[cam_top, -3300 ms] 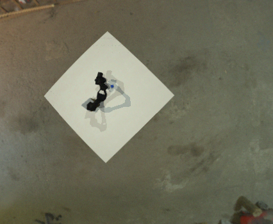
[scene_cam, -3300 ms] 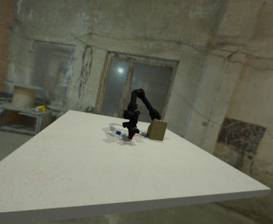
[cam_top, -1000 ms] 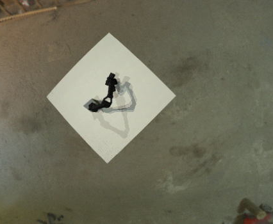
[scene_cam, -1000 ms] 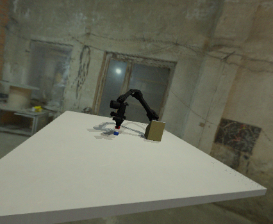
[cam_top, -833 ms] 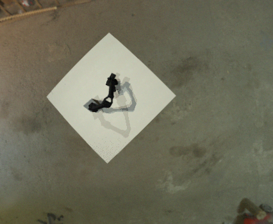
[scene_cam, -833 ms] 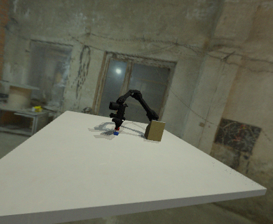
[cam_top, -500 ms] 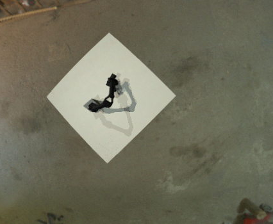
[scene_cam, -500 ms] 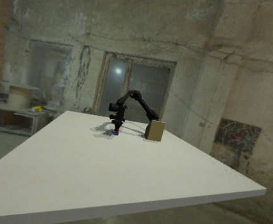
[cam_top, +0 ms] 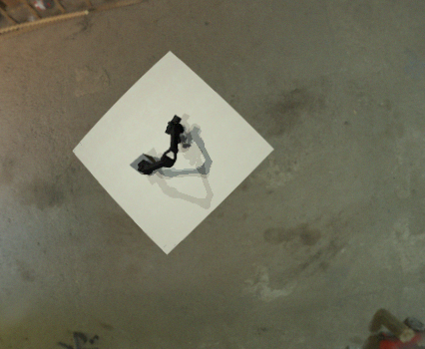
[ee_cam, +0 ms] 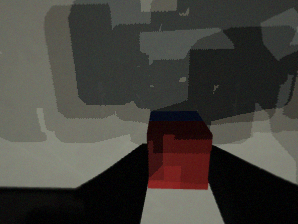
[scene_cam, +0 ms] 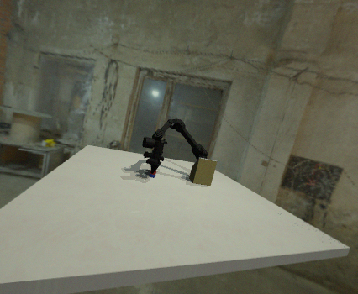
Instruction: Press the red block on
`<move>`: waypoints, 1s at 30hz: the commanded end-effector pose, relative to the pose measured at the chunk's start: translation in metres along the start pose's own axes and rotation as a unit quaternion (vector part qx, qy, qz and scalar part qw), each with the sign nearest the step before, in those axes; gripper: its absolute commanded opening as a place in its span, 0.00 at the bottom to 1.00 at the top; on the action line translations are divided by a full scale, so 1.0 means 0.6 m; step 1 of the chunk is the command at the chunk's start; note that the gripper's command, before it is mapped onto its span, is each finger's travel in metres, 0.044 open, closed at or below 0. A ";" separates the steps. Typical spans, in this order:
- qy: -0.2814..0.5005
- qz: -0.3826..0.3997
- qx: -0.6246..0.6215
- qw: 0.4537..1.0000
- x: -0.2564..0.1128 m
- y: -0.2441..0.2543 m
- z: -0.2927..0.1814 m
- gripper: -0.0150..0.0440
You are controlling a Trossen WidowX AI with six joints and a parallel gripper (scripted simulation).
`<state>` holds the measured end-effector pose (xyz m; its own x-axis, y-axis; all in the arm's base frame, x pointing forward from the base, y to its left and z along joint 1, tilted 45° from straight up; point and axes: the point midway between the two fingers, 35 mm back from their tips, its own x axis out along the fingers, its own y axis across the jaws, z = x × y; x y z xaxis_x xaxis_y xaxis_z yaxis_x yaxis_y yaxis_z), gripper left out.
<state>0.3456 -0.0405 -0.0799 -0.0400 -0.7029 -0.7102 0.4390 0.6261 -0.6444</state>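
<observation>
One pincer points down and pinches the red block by two sides. The blue block is low on the white counter, well in from the edges. The tan box stands to one side, apart from both blocks. The red block looks like a plain little box, bright on one face and dark on top. It is right above the blue one; I cannot tell if they click together.

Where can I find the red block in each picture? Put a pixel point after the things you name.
Top: I can't see it; the arm covers that spot.
Exterior: left of the middle, a bit low, under the gripper (scene_cam: 153, 171).
Wrist: low middle, the red block (ee_cam: 179, 162) between the black fingers.
Shared landmark: the white table (cam_top: 130, 110) (scene_cam: 160, 227) (ee_cam: 30, 165).
</observation>
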 end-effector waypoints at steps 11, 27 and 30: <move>0.000 0.000 -0.001 1.000 0.004 0.000 0.000 0.25; 0.000 0.000 -0.001 1.000 0.004 0.000 0.000 0.63; 0.000 0.000 -0.001 1.000 0.004 0.000 0.000 0.63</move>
<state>0.3453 -0.0421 -0.0820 -0.0392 -0.7024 -0.7107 0.4364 0.6278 -0.6446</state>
